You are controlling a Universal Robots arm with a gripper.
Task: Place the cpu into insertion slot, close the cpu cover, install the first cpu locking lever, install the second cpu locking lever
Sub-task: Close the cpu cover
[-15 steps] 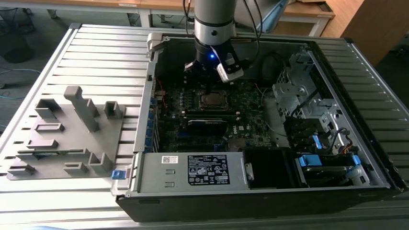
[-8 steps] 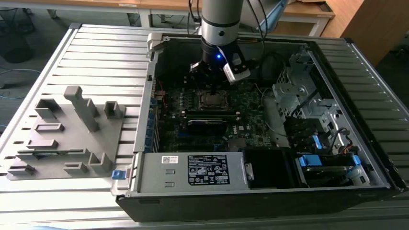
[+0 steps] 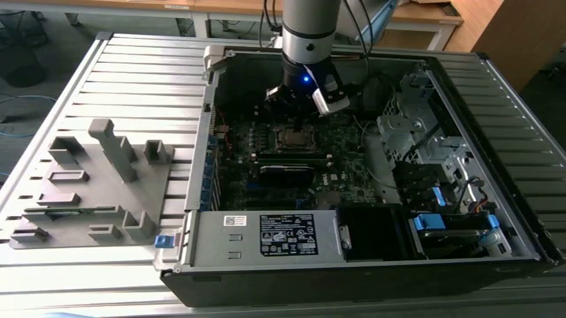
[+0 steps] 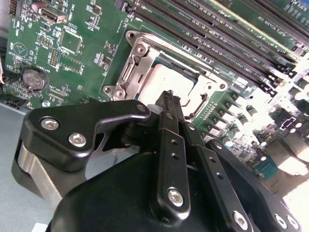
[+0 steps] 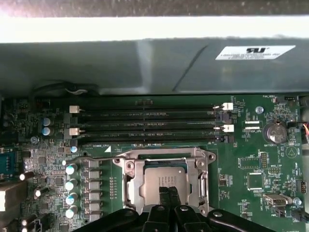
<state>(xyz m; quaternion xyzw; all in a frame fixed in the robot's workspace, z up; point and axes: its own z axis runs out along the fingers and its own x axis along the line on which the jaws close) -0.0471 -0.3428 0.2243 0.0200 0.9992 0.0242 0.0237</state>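
The cpu lies flat in the insertion slot on the green motherboard, its dull grey face showing through the cut-out. The silvery cpu cover lies down flat around it, and both wrist views show this. In the second wrist view the cpu and cover sit just beyond my fingertips. My gripper is shut with nothing between its black fingers, hovering low over the near edge of the socket. In the exterior view the gripper hangs inside the open case, above the socket.
Long black memory slots run beside the socket, with the grey case wall behind. A coin battery sits on the board. A drive cage and power supply crowd the case. A grey fixture block stands at the exterior view's left.
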